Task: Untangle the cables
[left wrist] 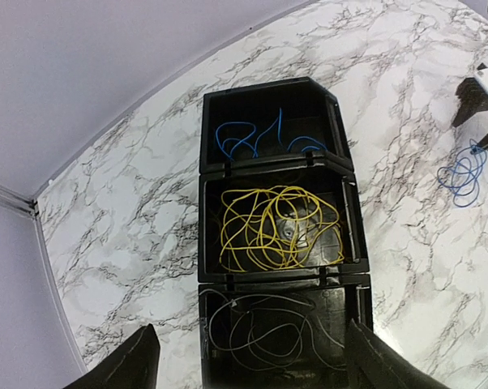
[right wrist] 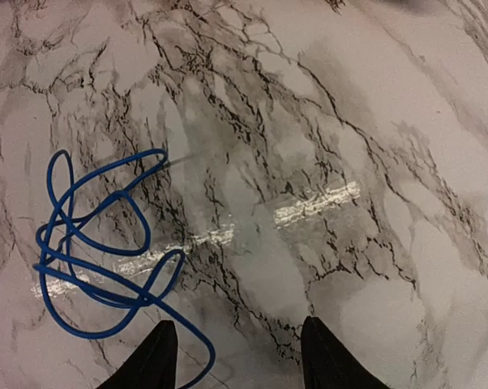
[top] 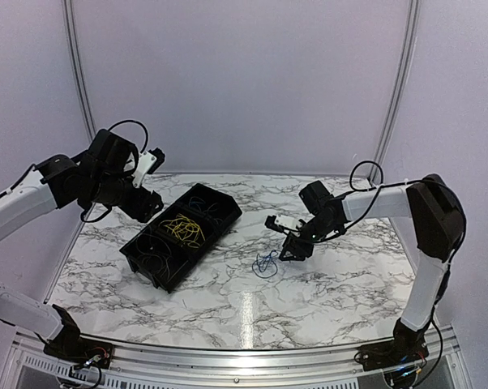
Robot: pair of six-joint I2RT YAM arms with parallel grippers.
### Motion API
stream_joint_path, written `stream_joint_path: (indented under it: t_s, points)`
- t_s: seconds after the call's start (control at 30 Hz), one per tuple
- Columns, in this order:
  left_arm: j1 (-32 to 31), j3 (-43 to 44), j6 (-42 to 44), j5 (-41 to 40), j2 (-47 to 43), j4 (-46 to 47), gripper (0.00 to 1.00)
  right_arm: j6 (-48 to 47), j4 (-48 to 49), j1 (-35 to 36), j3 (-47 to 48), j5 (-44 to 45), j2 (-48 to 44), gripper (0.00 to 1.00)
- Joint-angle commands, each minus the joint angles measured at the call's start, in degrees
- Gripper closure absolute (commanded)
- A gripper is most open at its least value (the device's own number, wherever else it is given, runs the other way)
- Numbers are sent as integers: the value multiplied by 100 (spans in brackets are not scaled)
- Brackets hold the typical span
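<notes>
Blue thin cable [right wrist: 98, 243], loosely looped, lies on the marble surface [right wrist: 349, 121] beside my open, empty right fingers [right wrist: 159, 356]. My left fingers [left wrist: 139, 361], spread wide above the black three-compartment bin [left wrist: 203, 235], frame whitish wires [left wrist: 260, 332] that this wrist camera resolves best.

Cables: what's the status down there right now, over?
Left gripper open, high above the bin. Right gripper open, low beside loose blue cable on table. Bin holds sorted cables, one colour per compartment. Nothing in the way.

The marble table [top: 325, 300] bears a black bin [top: 203, 248] and a blue cable [top: 266, 263], apparently one strand.
</notes>
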Motion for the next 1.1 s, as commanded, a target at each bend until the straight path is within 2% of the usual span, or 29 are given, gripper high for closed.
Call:
stream_joint_path:
  t_s: [0.0, 0.13, 0.17, 0.2, 0.33, 0.6, 0.73, 1.07]
  points:
    - [-3, 277, -369, 459, 57, -144, 19, 154, 308, 40, 316, -8, 247, 52]
    - [-166, 407, -607, 852, 299, 146, 21, 27, 185, 43, 447, -132, 304, 90]
    - [-241, 424, -754, 891, 357, 302, 21, 23, 93, 39, 513, -193, 257, 98]
    - [-320, 423, -1005, 856, 414, 498, 22, 32, 19, 43, 614, -245, 177, 100]
    - [-525, 322, -1967, 1047, 686, 1512, 24, 188, -292, 46, 849, -338, -348, 100]
    - [-1009, -113, -3004, 1746, 1338, 3890, 25, 258, -1032, 335, 1070, -136, -1356, 100]
    - [-1085, -70, -3172, 1982, 1818, 4847, 25, 431, -1370, 420, 1339, -123, -1594, 100]
    - [-1309, 581, -3380, 2427, 3191, 5377, 27, 810, -1770, 502, 2388, -125, -1685, 100]
